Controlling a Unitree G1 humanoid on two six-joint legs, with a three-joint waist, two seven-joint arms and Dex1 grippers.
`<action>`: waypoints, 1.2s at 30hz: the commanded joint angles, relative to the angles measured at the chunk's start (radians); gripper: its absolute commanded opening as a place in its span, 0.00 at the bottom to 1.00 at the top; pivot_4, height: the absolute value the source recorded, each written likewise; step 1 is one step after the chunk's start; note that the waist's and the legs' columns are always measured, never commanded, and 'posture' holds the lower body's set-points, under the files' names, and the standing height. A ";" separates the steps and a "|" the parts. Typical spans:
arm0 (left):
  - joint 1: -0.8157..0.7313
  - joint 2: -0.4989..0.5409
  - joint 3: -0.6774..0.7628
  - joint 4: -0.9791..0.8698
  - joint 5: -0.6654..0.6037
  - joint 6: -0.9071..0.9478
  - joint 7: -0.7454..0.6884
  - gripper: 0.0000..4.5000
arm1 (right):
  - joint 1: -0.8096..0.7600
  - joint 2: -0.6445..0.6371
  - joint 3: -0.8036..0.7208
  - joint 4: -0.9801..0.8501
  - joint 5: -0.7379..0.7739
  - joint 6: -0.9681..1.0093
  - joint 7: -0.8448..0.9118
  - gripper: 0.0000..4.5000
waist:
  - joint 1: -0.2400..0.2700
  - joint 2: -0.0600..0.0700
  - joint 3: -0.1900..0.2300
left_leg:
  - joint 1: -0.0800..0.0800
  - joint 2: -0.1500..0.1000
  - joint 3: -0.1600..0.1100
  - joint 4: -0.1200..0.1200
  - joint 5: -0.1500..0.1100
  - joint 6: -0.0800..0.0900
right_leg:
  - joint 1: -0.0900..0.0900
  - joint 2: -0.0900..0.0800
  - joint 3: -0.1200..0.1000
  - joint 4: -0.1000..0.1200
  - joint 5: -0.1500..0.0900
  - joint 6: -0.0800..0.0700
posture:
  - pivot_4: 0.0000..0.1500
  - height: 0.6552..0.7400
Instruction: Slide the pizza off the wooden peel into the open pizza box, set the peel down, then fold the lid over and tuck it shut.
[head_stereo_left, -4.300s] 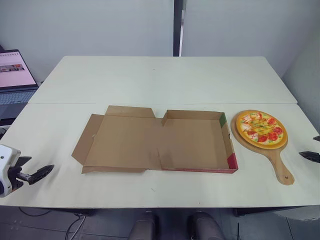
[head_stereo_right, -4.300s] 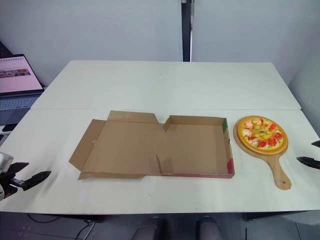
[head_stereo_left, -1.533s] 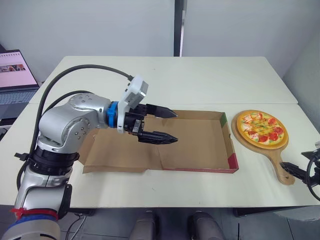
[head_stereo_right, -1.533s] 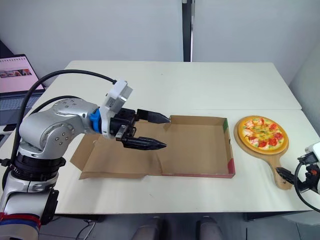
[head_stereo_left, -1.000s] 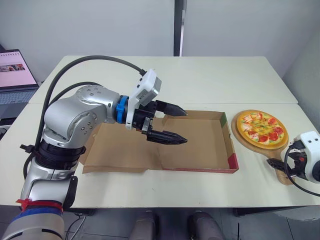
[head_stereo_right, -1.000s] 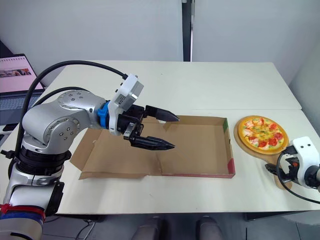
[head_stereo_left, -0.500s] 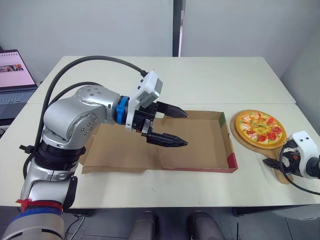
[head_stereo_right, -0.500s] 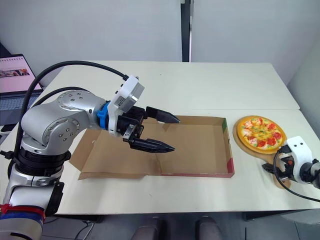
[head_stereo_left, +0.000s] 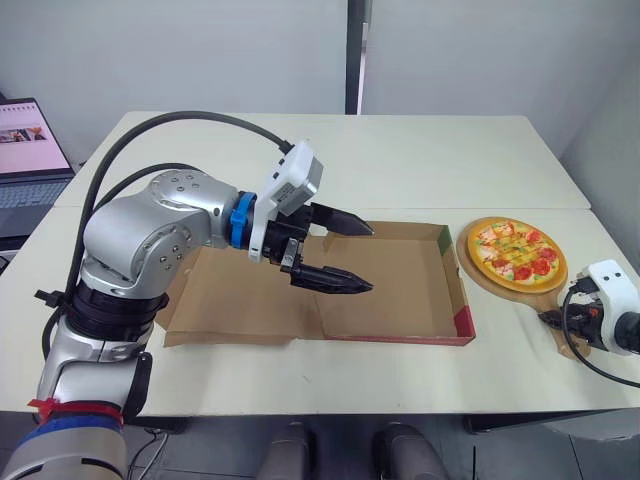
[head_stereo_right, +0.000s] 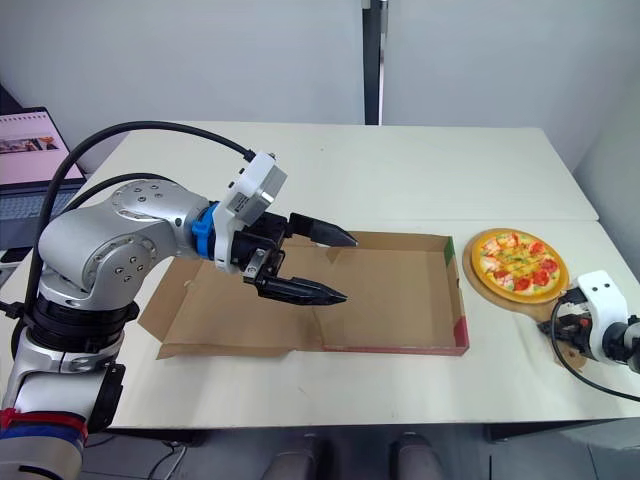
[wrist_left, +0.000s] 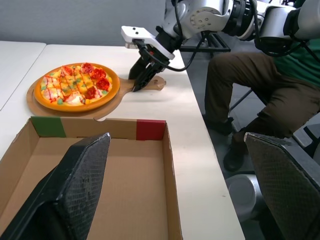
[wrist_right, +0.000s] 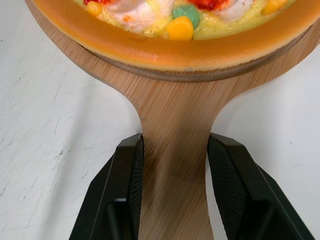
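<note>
Open pizza box flat on white table, left gripper spread wide above it, pizza on wooden peel just beside, right gripper at the handle.

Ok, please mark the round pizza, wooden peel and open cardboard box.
round pizza (head_stereo_left: 518, 252), left eye view, topping centre.
wooden peel (wrist_right: 172, 150), right wrist view, handle.
open cardboard box (head_stereo_left: 400, 290), left eye view, bare floor.

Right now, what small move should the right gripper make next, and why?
Probably a slight lift. The right gripper flanks the wooden peel at its handle, seemingly pinching it, the pizza sits on it, and the open pizza box lies beside.
</note>
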 joint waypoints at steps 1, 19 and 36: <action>-0.017 0.011 0.011 -0.002 0.007 -0.010 -0.002 1.00 | 0.039 0.032 -0.026 -0.027 -0.009 0.012 -0.042 0.36 | 0.002 0.000 0.000 | 0.000 0.000 0.000 0.000 0.000 0.000 | 0.000 0.000 0.000 0.000 0.000 0.000 | 1.00 1.00; -0.037 0.042 0.023 0.070 0.056 -0.036 -0.039 1.00 | 0.057 0.083 -0.256 -0.252 0.018 0.002 -0.132 0.36 | 0.001 0.002 0.001 | -0.003 0.000 0.002 -0.001 0.000 0.000 | -0.005 0.000 0.002 0.001 0.000 0.000 | 1.00 1.00; -0.022 0.077 0.034 0.096 0.086 -0.060 -0.058 1.00 | 0.032 0.062 -0.289 -0.303 0.036 -0.018 -0.099 0.36 | -0.001 0.003 0.002 | -0.004 0.000 0.005 -0.002 0.000 0.000 | -0.008 0.000 0.005 0.001 0.000 0.000 | 1.00 1.00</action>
